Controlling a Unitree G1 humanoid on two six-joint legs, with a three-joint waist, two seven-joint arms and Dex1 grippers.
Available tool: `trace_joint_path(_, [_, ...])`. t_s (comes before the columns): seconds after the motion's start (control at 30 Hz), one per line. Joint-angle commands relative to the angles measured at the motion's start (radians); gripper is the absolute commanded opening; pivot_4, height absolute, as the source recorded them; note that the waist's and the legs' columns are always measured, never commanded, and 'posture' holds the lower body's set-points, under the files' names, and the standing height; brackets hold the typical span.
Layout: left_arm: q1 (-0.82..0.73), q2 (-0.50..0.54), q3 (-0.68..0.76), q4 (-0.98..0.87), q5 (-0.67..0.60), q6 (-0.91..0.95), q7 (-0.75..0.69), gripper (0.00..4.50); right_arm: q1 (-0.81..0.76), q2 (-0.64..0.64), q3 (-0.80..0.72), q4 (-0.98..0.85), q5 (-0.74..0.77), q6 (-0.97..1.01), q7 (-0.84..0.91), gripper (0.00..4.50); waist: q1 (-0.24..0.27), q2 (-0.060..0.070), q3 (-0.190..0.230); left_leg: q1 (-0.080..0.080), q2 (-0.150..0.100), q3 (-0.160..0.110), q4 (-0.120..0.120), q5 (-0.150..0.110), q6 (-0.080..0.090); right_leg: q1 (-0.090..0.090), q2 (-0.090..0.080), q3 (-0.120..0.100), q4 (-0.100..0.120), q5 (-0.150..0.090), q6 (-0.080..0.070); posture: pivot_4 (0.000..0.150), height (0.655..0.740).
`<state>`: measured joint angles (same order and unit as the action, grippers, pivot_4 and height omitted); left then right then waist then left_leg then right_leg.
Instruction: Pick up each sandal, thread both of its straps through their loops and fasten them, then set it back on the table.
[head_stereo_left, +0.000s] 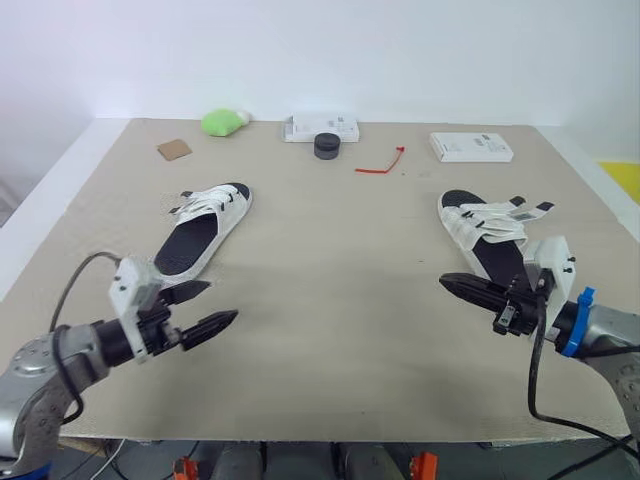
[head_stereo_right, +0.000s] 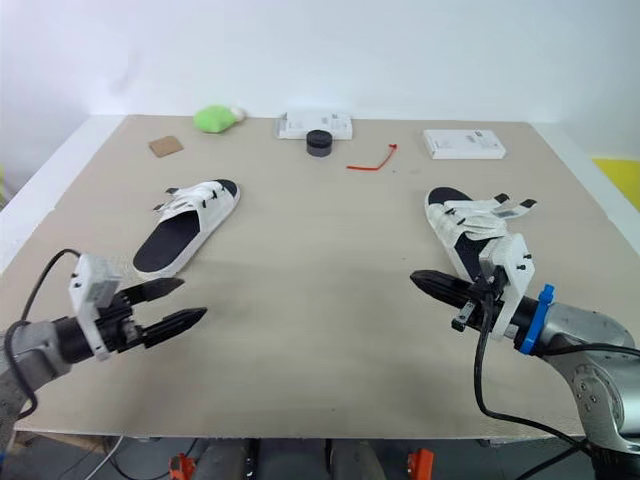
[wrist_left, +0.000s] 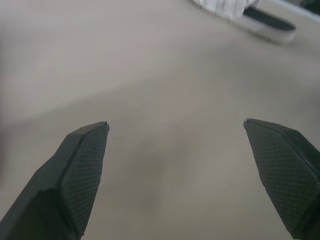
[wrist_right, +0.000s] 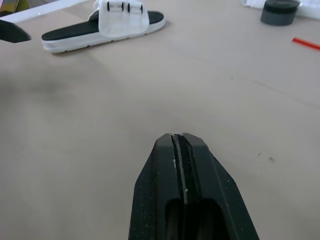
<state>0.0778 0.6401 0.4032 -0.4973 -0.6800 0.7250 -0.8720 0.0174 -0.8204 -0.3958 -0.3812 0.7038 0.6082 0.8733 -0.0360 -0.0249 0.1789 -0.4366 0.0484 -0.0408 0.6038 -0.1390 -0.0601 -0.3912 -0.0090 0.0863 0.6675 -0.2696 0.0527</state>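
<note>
Left fingers (wrist_left: 75, 175) apart, right fingers (wrist_right: 212, 200) together

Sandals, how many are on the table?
2. The left sandal lies on the table, ahead of the left hand. The right sandal lies close by the right hand. None seems hidden.

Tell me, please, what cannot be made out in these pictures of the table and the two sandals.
Right sandal: heel end hidden behind the wrist of the right gripper, eye views; cut off by the picture's edge and blurred, left wrist view.
Left sandal: whether its straps are fastened is too small to tell, eye views.
White box: print too small to read, eye views.
</note>
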Motion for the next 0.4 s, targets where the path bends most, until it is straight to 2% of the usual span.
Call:
trace_joint_path(0.03, [0.009,-0.004,0.118,0.037,-0.001,-0.064,0.061,4.45,0.067,-0.019,-0.094,-0.056,0.011,-0.010,0.011,0.00,0.001,0.000,0.000,0.000,0.000,0.002,0.001,0.000,0.000,0.000,-0.001,0.000,0.000,0.000,0.001,0.150,0.7400])
trace_joint_path(0.23, [-0.022,0.048,0.185,0.165,-0.047,0.004,0.107,4.45,0.172,-0.003,-0.133,-0.055,-0.014,-0.016,-0.007,0.00,0.003,-0.001,0.000,0.000,0.000,0.007,0.000,0.000,0.000,-0.002,-0.004,0.001,-0.001,0.001,0.001,0.150,0.7400])
trace_joint_path(0.4, [-0.005,0.077,0.150,0.178,-0.058,0.036,0.094,4.45,0.170,0.014,-0.138,-0.058,0.004,-0.012,-0.028,0.00,0.002,-0.002,0.000,0.000,0.001,0.009,-0.001,0.000,0.000,-0.004,-0.004,0.003,0.000,0.001,0.001,0.150,0.7400])
